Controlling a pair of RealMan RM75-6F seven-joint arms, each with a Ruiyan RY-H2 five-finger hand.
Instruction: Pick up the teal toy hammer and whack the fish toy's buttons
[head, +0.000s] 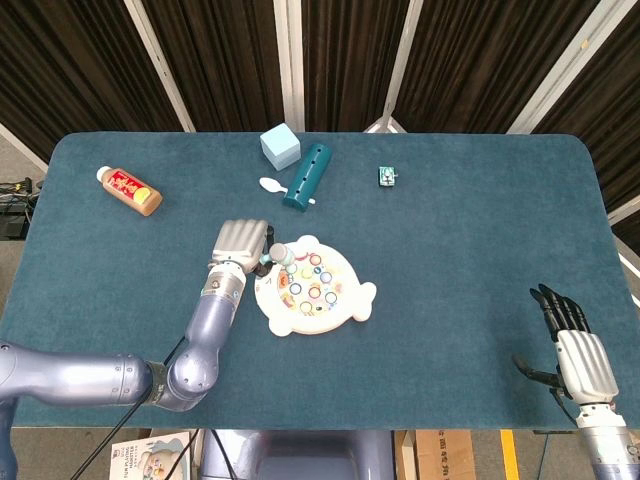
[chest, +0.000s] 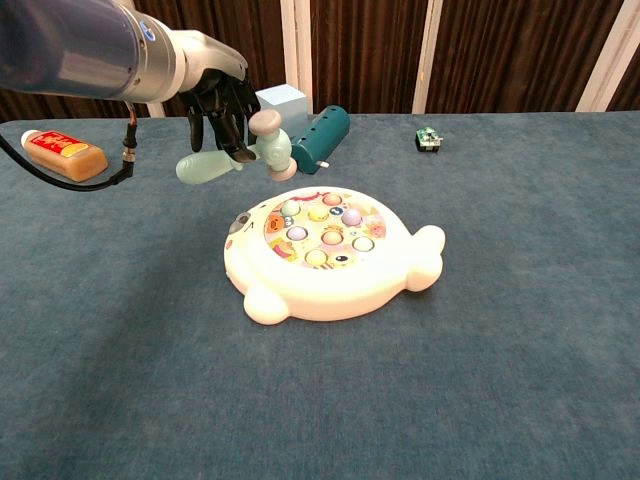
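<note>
Left hand (chest: 215, 95) grips teal toy hammer (chest: 245, 152) above fish toy's (head: 312, 286) rear-left edge, mid-counter. Right hand (head: 578, 352) empty, fingers spread, near front-right corner. Risk: head looks off to the buttons' side, so a swing could hit the rim. Chest view shows hammer raised; head view alone shows right hand.
</note>
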